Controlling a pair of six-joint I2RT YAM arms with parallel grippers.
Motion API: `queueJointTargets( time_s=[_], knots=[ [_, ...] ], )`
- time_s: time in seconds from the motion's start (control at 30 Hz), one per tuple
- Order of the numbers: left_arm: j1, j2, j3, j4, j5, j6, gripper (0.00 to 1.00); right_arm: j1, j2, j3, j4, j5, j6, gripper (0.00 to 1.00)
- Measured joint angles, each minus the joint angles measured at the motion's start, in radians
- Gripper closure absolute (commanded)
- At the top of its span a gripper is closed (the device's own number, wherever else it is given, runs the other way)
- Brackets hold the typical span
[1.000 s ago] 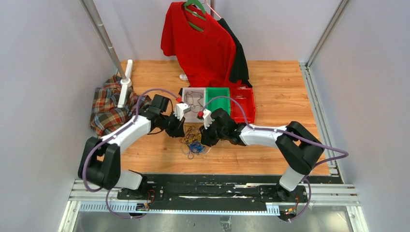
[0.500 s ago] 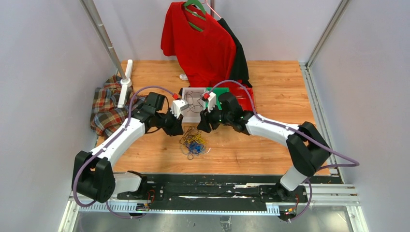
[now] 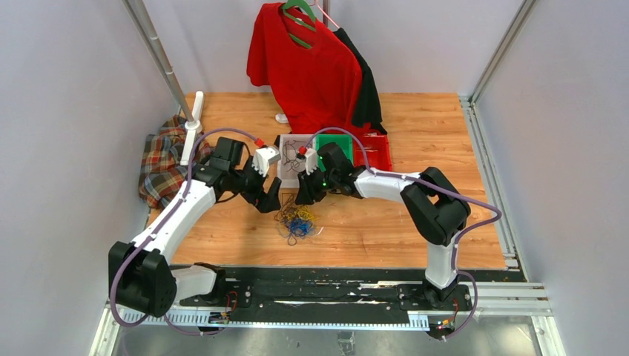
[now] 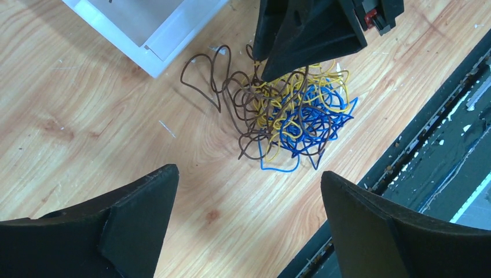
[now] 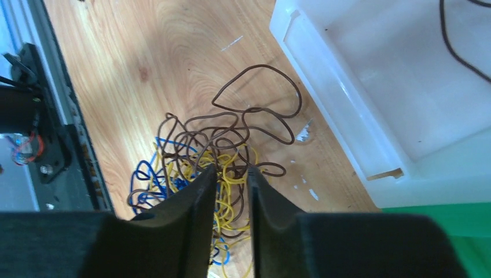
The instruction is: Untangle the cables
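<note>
Brown, yellow and blue cables [image 4: 289, 119], white bin [image 5: 328, 101], plaid cloth [image 3: 159, 174]

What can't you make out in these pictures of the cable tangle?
- Right wrist view: whether the right gripper pinches any of the cables; the gripper itself covers the spot.
- Left wrist view: the tangle's far part, hidden under the right gripper; the white bin is cut off by the top edge.
- Top view: single strands, too small to follow.

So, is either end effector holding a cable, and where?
Left end effector: nothing, wide open. Right end effector: tips down at the cables; grip cannot be told.
</note>
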Motion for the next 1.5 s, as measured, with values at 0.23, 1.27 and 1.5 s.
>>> queueJointTargets(
  time_s=[0.23, 1.27, 1.5],
  knots=[
    [0.001, 0.013, 0.005, -0.009, 0.0, -0.008, 0.02, 0.0, 0.003, 0.004, 0.044, -0.078, 0.039, 0.99],
    [0.003, 0.05, -0.114, 0.142, 0.342, -0.022, 0.11, 0.0, -0.208, -0.134, 0.393, -0.295, 0.236, 0.99],
    [0.003, 0.095, -0.114, 0.156, 0.36, -0.002, 0.21, -0.001, -0.227, -0.142, 0.392, -0.309, 0.236, 0.99]
  ],
)
